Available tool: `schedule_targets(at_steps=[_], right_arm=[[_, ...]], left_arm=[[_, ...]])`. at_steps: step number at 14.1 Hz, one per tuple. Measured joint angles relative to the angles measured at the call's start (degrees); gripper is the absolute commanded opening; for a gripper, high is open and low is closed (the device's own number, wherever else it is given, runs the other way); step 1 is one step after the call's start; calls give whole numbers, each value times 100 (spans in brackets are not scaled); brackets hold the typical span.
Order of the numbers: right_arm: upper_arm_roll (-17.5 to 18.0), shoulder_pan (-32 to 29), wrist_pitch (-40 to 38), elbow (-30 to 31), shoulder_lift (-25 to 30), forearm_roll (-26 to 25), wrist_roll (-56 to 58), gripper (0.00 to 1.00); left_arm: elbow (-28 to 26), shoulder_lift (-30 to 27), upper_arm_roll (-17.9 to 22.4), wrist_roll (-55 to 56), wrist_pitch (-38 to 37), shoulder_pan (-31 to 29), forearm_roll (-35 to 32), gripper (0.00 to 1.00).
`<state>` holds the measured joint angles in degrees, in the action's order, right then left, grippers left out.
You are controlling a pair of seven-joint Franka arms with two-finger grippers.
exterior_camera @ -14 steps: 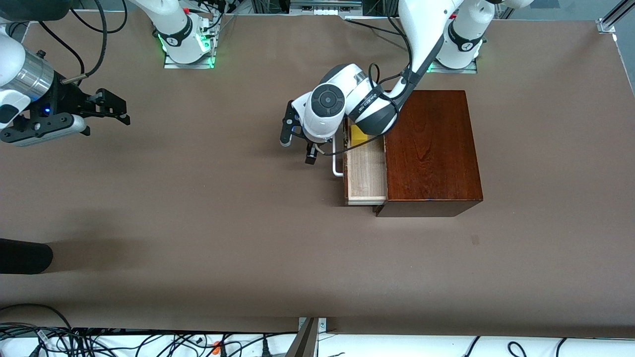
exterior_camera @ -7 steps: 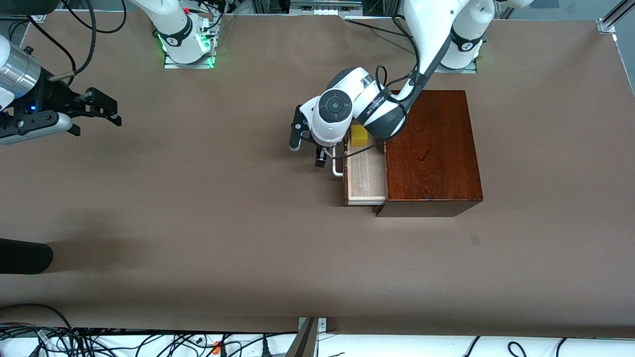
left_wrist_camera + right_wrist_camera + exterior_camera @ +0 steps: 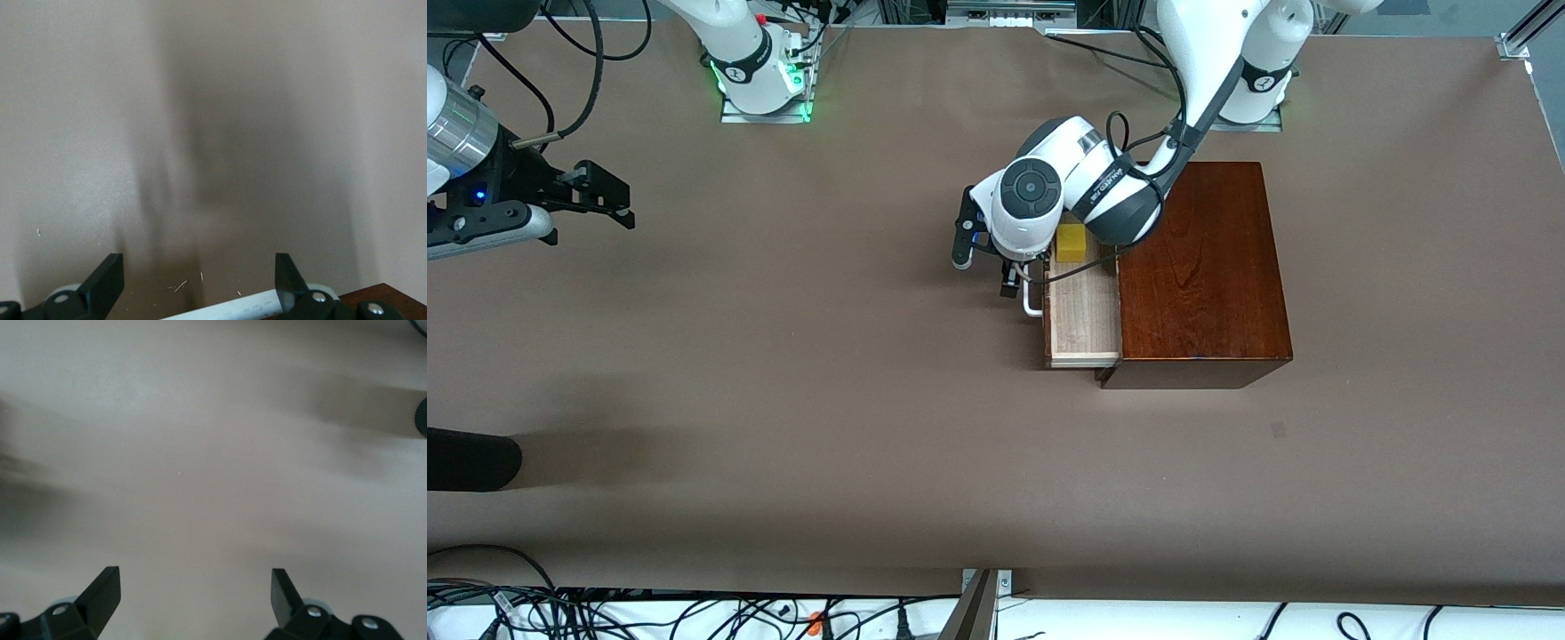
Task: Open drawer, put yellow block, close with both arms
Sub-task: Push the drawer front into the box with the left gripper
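Brown surface [image 3: 783,373], drawer [image 3: 1083,311] pulled out of the wooden box [image 3: 1196,267], yellow block [image 3: 1071,243] already inside. Left gripper [image 3: 985,271], fingers spread, sits at the white handle [image 3: 1032,298]; closing remains. Right gripper [image 3: 605,197] waits, fingers apart, at its end. Handle partly hidden.

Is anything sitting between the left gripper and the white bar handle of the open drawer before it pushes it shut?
Nothing visible does. The left gripper, open, hangs right beside the white U-shaped bar handle of the pale wood drawer; only bare brown table lies around them. The small yellow block is in the drawer.
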<state>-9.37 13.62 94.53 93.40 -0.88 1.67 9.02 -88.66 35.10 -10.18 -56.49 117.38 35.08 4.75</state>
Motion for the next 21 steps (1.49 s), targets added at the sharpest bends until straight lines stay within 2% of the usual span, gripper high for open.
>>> schedule_targets(at_steps=[10, 21], right_arm=[[7, 0, 0, 0, 0, 0, -2, 100], [11, 1, 0, 0, 0, 0, -3, 100]], left_arm=[[-6, -68, 5, 15, -588, -137, -410, 100], [-29, -79, -35, 131, -1005, -376, -541, 100]])
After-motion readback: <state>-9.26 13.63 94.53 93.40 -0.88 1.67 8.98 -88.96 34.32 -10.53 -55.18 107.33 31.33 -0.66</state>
